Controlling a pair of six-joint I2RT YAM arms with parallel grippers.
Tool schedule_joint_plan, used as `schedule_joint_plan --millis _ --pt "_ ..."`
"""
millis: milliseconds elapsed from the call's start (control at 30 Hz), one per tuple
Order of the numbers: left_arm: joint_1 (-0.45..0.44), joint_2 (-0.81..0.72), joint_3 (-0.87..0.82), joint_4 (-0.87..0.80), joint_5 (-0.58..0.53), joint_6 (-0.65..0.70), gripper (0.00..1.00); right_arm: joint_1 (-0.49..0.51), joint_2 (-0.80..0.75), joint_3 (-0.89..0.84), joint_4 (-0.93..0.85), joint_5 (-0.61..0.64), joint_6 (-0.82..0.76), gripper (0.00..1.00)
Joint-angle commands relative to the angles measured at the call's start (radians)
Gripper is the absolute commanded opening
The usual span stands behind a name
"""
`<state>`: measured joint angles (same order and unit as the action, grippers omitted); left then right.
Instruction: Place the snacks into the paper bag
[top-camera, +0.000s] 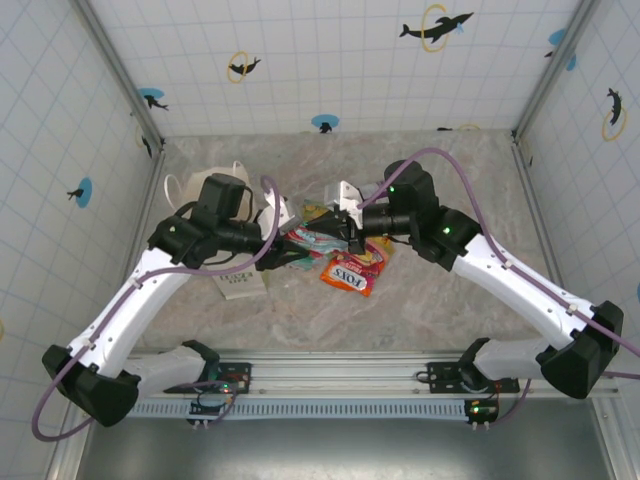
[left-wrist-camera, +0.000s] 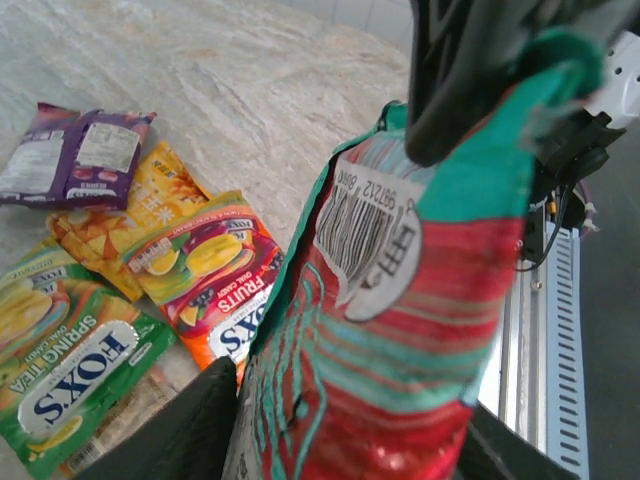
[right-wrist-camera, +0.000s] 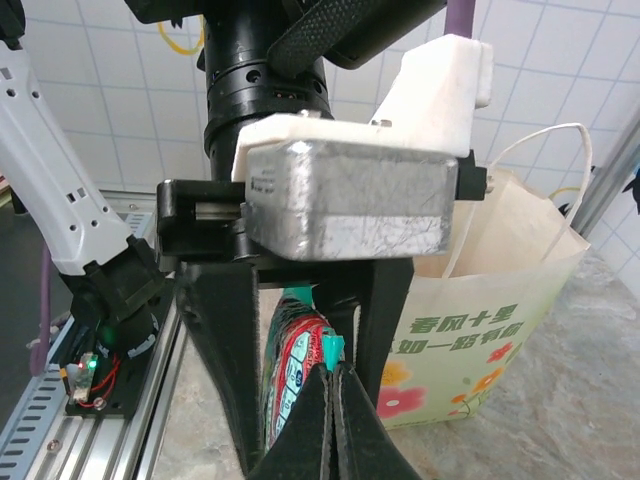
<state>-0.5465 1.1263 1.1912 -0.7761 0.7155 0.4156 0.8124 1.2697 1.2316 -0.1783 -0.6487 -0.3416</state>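
A teal-and-red striped packet (left-wrist-camera: 400, 330) hangs upright between my two grippers above the table. My right gripper (right-wrist-camera: 330, 368) is shut on the packet's teal top corner (right-wrist-camera: 331, 350). My left gripper (left-wrist-camera: 340, 425) has its black fingers (left-wrist-camera: 170, 440) closing around the same packet (top-camera: 310, 240). Other snacks lie on the marble below: a green FOX'S pack (left-wrist-camera: 70, 370), a red FOX'S fruits pack (left-wrist-camera: 215, 270), a yellow-orange pack (left-wrist-camera: 150, 200) and a purple pack (left-wrist-camera: 70, 155). The cream paper bag (right-wrist-camera: 480, 340) stands open behind my left gripper.
In the top view the paper bag (top-camera: 243, 283) sits at the left, mostly under my left arm (top-camera: 190, 250). An orange-red FOX'S pack (top-camera: 350, 272) lies in front of my right gripper (top-camera: 345, 238). Tiled walls ring the table; a metal rail (top-camera: 330, 375) runs along the near edge.
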Motion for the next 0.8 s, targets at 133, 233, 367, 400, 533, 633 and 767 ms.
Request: schedule_joint_plan --millis 133,233,367,400,533,633,767 --pt "-0.012 -0.053 -0.035 0.083 -0.037 0.015 0.23 0.004 -0.029 0.019 0.102 0.039 -0.013 0.00" --pt "-0.012 -0.073 -0.045 0.119 -0.035 0.001 0.20 0.004 -0.040 -0.007 0.145 0.052 -0.003 0.00" --pt "-0.013 -0.085 -0.045 0.159 -0.046 -0.045 0.16 0.006 -0.071 -0.060 0.234 0.110 0.027 0.06" --pt "-0.014 -0.091 -0.046 0.178 -0.058 -0.068 0.15 0.006 -0.087 -0.085 0.276 0.140 0.036 0.13" --pt "-0.014 -0.116 -0.048 0.271 -0.138 -0.175 0.11 0.004 -0.175 -0.221 0.460 0.353 0.113 0.37" --pt "-0.014 -0.130 -0.036 0.357 -0.242 -0.260 0.10 -0.003 -0.238 -0.327 0.590 0.459 0.159 0.48" --pt "-0.014 -0.128 0.006 0.465 -0.377 -0.370 0.09 -0.021 -0.260 -0.375 0.619 0.494 0.205 0.51"
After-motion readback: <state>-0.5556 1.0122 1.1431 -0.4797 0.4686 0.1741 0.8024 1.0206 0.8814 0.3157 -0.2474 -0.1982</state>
